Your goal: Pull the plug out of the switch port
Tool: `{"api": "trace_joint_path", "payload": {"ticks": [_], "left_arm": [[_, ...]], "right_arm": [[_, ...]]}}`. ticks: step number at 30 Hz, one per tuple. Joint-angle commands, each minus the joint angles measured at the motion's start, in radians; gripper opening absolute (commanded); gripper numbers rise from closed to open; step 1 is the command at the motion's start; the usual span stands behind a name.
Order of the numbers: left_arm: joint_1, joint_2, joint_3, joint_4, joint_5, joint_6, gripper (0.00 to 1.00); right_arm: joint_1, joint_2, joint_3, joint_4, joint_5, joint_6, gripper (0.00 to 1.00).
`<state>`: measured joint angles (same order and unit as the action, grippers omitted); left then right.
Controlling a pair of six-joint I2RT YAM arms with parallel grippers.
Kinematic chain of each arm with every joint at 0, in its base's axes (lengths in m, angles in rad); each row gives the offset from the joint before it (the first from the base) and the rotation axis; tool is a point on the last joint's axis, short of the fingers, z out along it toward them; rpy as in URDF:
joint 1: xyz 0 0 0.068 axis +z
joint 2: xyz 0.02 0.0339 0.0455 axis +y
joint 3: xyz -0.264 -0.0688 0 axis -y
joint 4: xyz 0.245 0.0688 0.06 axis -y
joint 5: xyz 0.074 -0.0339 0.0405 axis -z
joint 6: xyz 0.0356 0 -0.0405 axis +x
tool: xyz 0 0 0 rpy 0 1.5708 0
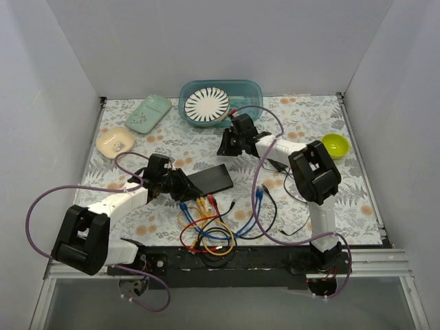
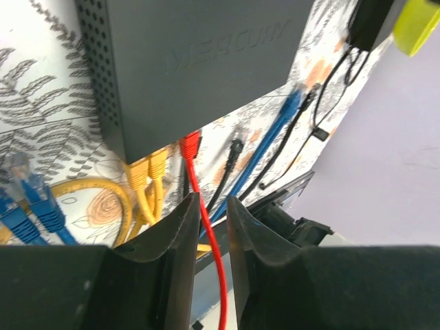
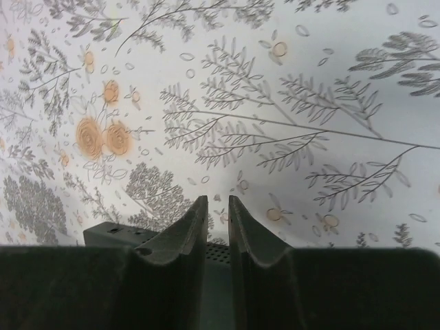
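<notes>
The dark switch (image 1: 212,178) lies flat mid-table; it fills the top of the left wrist view (image 2: 199,62), and its corner shows in the right wrist view (image 3: 110,234). A red plug (image 2: 190,144) sits in a port on its near edge, beside two yellow plugs (image 2: 148,168). The red cable (image 2: 206,227) runs down beyond the narrow gap of my left gripper (image 2: 213,199), without being pinched. That gripper (image 1: 182,185) is just left of the switch, a short way back from the plug. My right gripper (image 1: 225,146) is behind the switch, shut and empty (image 3: 218,199).
Loose blue plugs (image 2: 31,199), blue and black cables (image 2: 275,137) and coiled leads (image 1: 210,230) lie in front of the switch. A teal basin (image 1: 251,93) holding a striped plate, a green dish (image 1: 148,113), a beige dish (image 1: 115,142) and a yellow-green bowl (image 1: 335,145) stand further back.
</notes>
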<state>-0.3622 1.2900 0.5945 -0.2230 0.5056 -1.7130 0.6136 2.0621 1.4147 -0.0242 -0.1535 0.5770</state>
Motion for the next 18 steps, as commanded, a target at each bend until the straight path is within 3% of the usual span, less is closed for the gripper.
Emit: {"api": "trace_joint_path", "payload": {"ticks": [1,5,9,18], "left_arm": [[-0.004,0.006,-0.010,-0.058,-0.004,0.072,0.22],[-0.004,0.095,-0.004,-0.053,-0.033,0.099,0.21],[-0.004,0.204,0.030,-0.072,-0.032,0.134,0.15],[-0.006,0.325,0.126,-0.070,-0.047,0.167,0.14]], "right_arm": [[-0.021,0.039,0.087,-0.048,-0.014,-0.005,0.25],[-0.023,0.104,0.181,-0.105,-0.041,-0.034,0.26],[-0.021,0.128,0.185,-0.129,-0.061,-0.032,0.26],[-0.015,0.023,-0.020,-0.088,-0.112,-0.039,0.26]]}}
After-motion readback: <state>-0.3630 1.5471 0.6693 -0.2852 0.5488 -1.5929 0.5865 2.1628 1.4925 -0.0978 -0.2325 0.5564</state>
